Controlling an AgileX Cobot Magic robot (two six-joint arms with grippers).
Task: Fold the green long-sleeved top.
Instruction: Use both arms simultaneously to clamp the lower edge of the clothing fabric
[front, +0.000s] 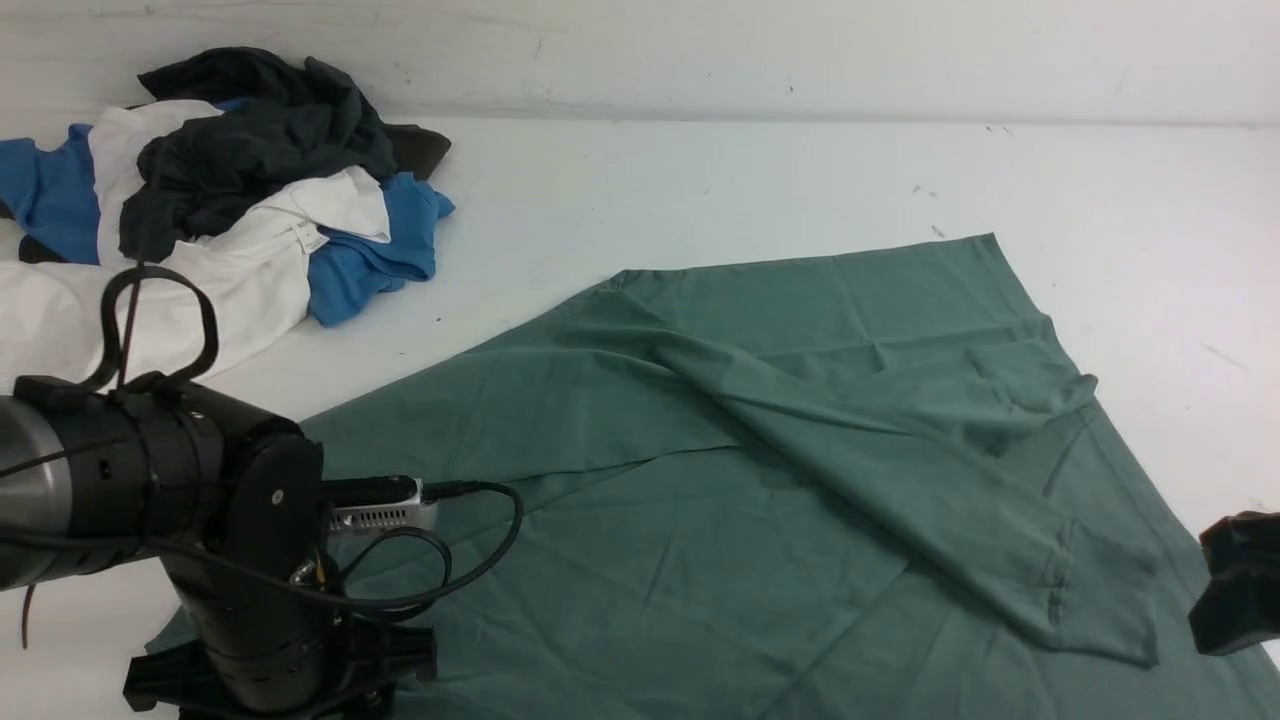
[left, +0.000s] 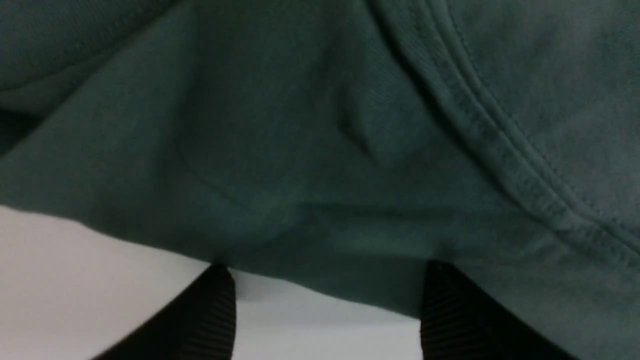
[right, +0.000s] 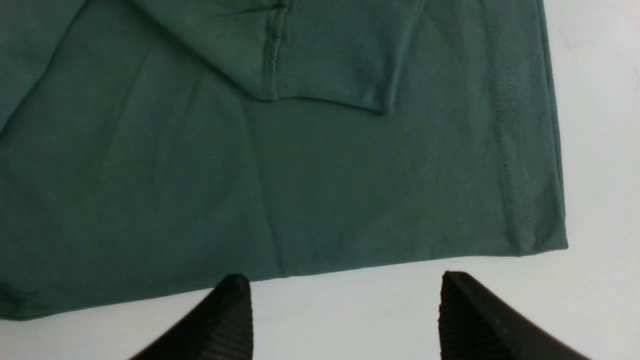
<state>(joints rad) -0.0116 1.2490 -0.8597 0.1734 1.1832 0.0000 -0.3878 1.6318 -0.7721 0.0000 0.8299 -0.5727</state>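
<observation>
Top (front: 760, 480) lies spread on the table (front: 700, 190), near side, one sleeve folded across the body. My left gripper (left: 327, 270): jaws apart, tips at its edge. Right gripper (right: 344, 276): jaws apart over the table, just beside the hem.

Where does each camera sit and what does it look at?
Front view: between the arms, facing forward over the green top and clothes pile; left arm and right arm show.
Left wrist view: on the left arm, close to the top's edge; open left claw shows.
Right wrist view: on the right arm, above hem and sleeve cuff; open right claw shows.
Shared: front and right wrist both see that cuff.
</observation>
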